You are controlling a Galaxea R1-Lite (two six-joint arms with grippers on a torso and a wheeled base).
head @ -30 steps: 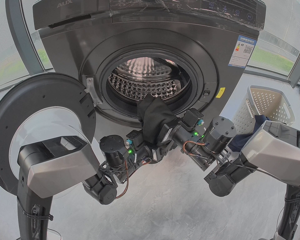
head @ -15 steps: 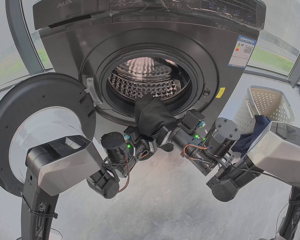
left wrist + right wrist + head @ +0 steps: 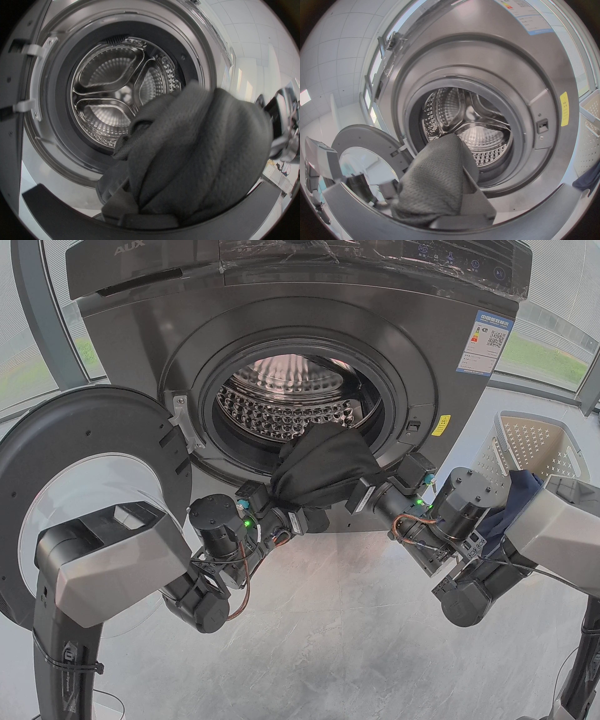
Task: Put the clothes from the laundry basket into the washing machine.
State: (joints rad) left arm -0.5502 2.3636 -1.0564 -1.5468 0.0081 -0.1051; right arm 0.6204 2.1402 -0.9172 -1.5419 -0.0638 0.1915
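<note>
A black garment [image 3: 322, 465] hangs bunched between my two grippers, just in front of the lower rim of the washing machine's round opening [image 3: 294, 396]. My left gripper [image 3: 299, 507] is shut on its left end and my right gripper [image 3: 357, 490] on its right end. The cloth is pinched in both sets of fingers and partly hides them. In the left wrist view the garment [image 3: 193, 156] covers the lower right of the steel drum [image 3: 118, 100]. The right wrist view has the garment [image 3: 434, 184] below the drum [image 3: 468, 125]. The laundry basket [image 3: 544, 440] stands at the right with a dark blue garment [image 3: 512, 502] over its edge.
The machine's round door [image 3: 87, 465] stands swung open at the left, close to my left arm. Grey tiled floor [image 3: 337, 640] lies bare in front of the machine. Windows run behind it on both sides.
Both arms have moved a little at the same height. My right gripper has shifted to the right, so the cloth now spreads wider between the two grippers.
</note>
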